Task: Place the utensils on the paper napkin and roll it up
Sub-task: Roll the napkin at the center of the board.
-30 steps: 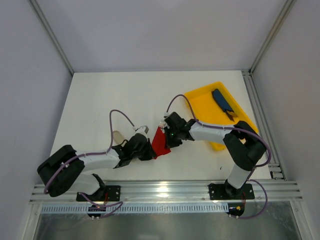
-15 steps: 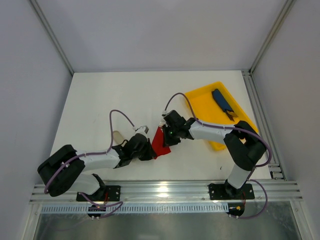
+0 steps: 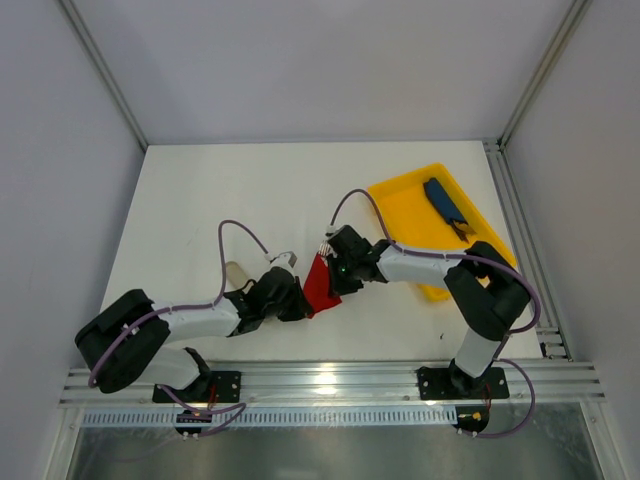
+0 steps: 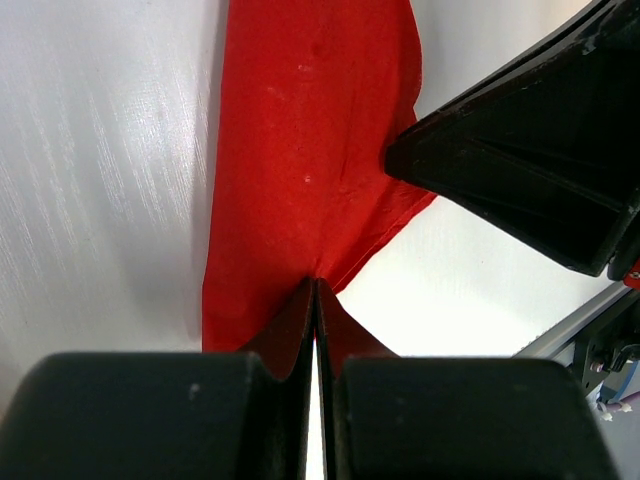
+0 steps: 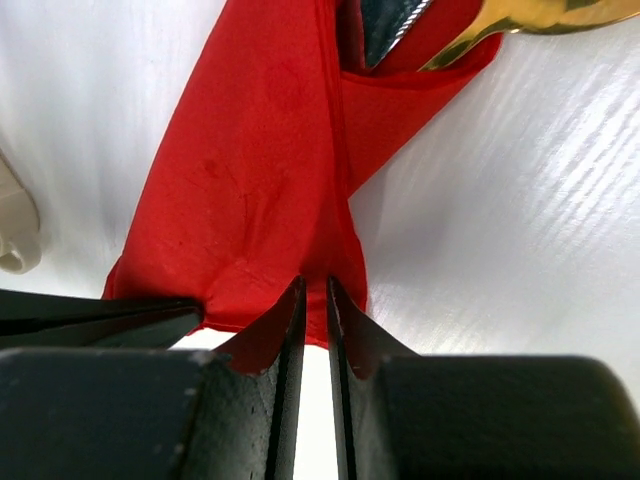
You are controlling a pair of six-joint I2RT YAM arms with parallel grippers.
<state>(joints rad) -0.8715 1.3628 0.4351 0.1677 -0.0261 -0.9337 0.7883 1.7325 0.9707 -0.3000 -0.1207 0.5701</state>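
**A:** Lighting's bright and even, right? I see streaky glare on the white surface (image 5: 520, 200) either side of the jaws.

**B:** Yep. The jaws themselves are blurry up close, with a soft shadow hugging the napkin (image 4: 300, 150) just ahead.

We are seeing only the tips of the utensils (image 5: 520, 18), cut off by the right wrist view's top edge; the rest is sticking out past the red napkin (image 5: 250, 200). From above, the left arm (image 3: 200, 320) and right arm (image 3: 425, 263) are covering much of that napkin. A beige sleeve (image 5: 14, 235) is running off the left edge.

Open table (image 3: 260, 190) beyond napkin (image 3: 320, 285), yellow tray (image 3: 400, 205) right, sleeve (image 3: 236, 272) left
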